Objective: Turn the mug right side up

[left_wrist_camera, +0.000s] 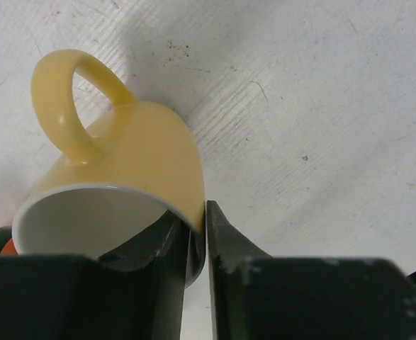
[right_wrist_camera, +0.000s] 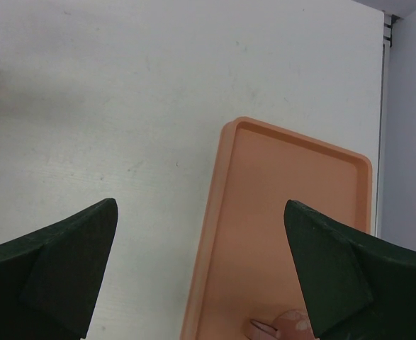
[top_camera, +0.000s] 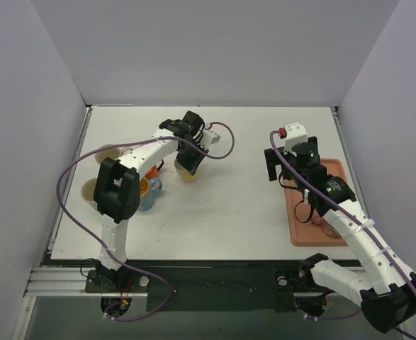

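The yellow mug point(left_wrist_camera: 144, 159) has a white inside and a loop handle at the upper left of the left wrist view. It is tilted, with its opening turned towards the camera. My left gripper point(left_wrist_camera: 197, 212) is shut on its rim, one finger inside and one outside. From above, the mug point(top_camera: 187, 173) hangs under the left gripper point(top_camera: 189, 159) at the middle left of the table; I cannot tell whether it touches the table. My right gripper point(right_wrist_camera: 199, 205) is open and empty above the left edge of the orange tray point(right_wrist_camera: 293, 212), also seen from above point(top_camera: 275, 170).
A blue mug point(top_camera: 149, 193) and a small orange object point(top_camera: 151, 172) sit beside the left arm. Two tan bowls point(top_camera: 107, 151) point(top_camera: 89, 190) are at the table's left edge. The orange tray point(top_camera: 300, 230) at right holds small pink items point(top_camera: 319, 221).
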You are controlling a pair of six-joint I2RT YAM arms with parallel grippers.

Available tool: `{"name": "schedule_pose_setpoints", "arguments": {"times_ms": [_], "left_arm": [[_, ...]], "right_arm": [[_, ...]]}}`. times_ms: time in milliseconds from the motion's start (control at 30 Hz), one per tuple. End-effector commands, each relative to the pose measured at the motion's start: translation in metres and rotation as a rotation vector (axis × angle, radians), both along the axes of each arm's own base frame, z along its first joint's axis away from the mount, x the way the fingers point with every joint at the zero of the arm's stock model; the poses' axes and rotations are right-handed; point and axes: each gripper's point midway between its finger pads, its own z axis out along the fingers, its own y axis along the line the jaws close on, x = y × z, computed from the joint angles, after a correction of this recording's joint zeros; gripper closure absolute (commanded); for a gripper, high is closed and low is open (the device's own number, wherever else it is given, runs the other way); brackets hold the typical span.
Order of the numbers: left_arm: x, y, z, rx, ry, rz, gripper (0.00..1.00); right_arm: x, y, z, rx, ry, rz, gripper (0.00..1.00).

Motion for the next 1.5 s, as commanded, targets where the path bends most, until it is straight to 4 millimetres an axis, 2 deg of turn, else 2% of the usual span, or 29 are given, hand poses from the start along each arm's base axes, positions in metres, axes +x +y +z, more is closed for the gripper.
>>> {"name": "schedule_pose_setpoints", "arguments": {"times_ms": [0,67,133,267,400,433,467,500,533,567,667,733,900,1000,1233,1333,1467], "left_arm": [[0.004,0.002,0.019,-0.001,-0.021,-0.053,0.62],[0.007,0.000,0.030,-0.019,-0.057,-0.067,0.52],[0.009,-0.002,0.043,-0.037,-0.093,-0.076,0.47],[0.008,0.000,0.072,-0.056,-0.139,-0.083,0.46],[-0.002,0.004,0.117,-0.120,-0.228,-0.094,0.45],[-0.005,0.009,0.132,-0.148,-0.270,-0.088,0.41],[-0.010,0.010,0.140,-0.173,-0.284,-0.089,0.39],[-0.013,0.016,0.150,-0.199,-0.317,-0.074,0.38],[-0.021,0.019,0.146,-0.213,-0.305,-0.077,0.37],[-0.025,0.025,0.159,-0.234,-0.342,-0.072,0.37],[-0.040,0.044,0.162,-0.236,-0.360,-0.064,0.36],[-0.048,0.059,0.155,-0.231,-0.355,-0.048,0.36],[-0.056,0.091,0.146,-0.278,-0.340,0.010,0.35],[-0.061,0.105,0.143,-0.288,-0.341,0.040,0.35],[-0.070,0.111,0.150,-0.345,-0.356,0.032,0.35],[-0.074,0.111,0.154,-0.361,-0.369,0.023,0.35],[-0.078,0.112,0.157,-0.378,-0.379,0.011,0.35]], "right_arm": [[-0.007,-0.012,0.001,-0.044,0.063,0.011,0.03],[-0.008,-0.015,0.000,-0.048,0.077,0.009,0.03],[-0.009,-0.018,0.000,-0.049,0.086,0.007,0.03],[-0.012,-0.029,-0.002,-0.087,0.118,0.023,0.03],[-0.014,-0.042,-0.022,-0.171,0.230,0.106,0.02],[-0.015,-0.055,-0.022,-0.220,0.269,0.077,0.03],[-0.015,-0.062,-0.033,-0.253,0.337,0.064,0.04],[-0.021,-0.074,-0.034,-0.302,0.399,0.049,0.05],[-0.020,-0.078,-0.043,-0.335,0.463,0.051,0.05],[-0.031,-0.085,-0.046,-0.379,0.535,0.058,0.06],[-0.045,-0.091,-0.062,-0.443,0.697,0.097,0.07],[-0.045,-0.095,-0.068,-0.469,0.725,0.097,0.06],[-0.050,-0.104,-0.099,-0.533,0.880,0.109,0.04],[-0.057,-0.118,-0.112,-0.598,0.970,0.075,0.03],[-0.071,-0.147,-0.142,-0.690,1.161,0.013,0.02],[-0.085,-0.148,-0.151,-0.697,1.253,0.036,0.03],[-0.101,-0.142,-0.152,-0.702,1.317,0.083,0.04]]}}
